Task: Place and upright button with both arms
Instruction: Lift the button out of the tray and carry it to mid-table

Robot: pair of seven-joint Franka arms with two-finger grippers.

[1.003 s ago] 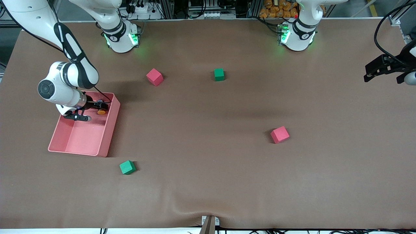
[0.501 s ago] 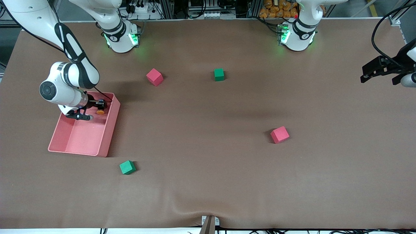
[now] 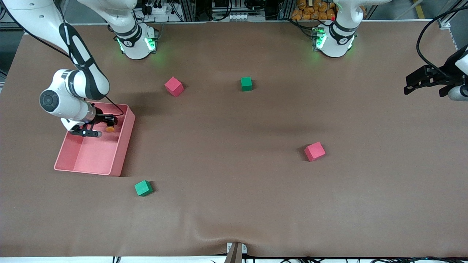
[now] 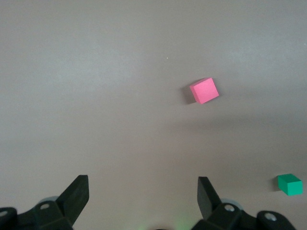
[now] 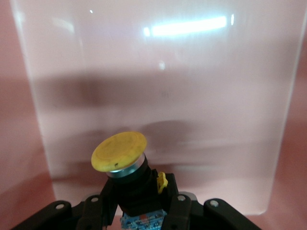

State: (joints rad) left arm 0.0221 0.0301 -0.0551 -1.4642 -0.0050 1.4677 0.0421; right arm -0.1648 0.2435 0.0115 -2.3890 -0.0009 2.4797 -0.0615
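In the front view, the right gripper (image 3: 104, 124) is hanging over the pink tray (image 3: 78, 164) at the middle left of the frame, its fingers pinching the black body of the button (image 3: 110, 128). The right wrist view is showing the same grip: the button (image 5: 120, 155), with its round yellow-orange cap tilted, is sitting between the 2 black fingers (image 5: 98, 208) above the tray's (image 5: 240, 96) pale pink floor.

The left gripper (image 3: 420, 81) is waiting at the upper right edge of the front view, over the brown table (image 3: 234, 204). In the left wrist view its fingers (image 4: 74, 194) are standing spread wide with nothing between them.

4 foam cubes are lying apart on the table: 1 red cube (image 3: 174, 86) and 1 green cube (image 3: 246, 83) in the upper middle, another red cube (image 3: 314, 151) right of centre, and another green cube (image 3: 143, 188) at lower left, near the tray's corner.
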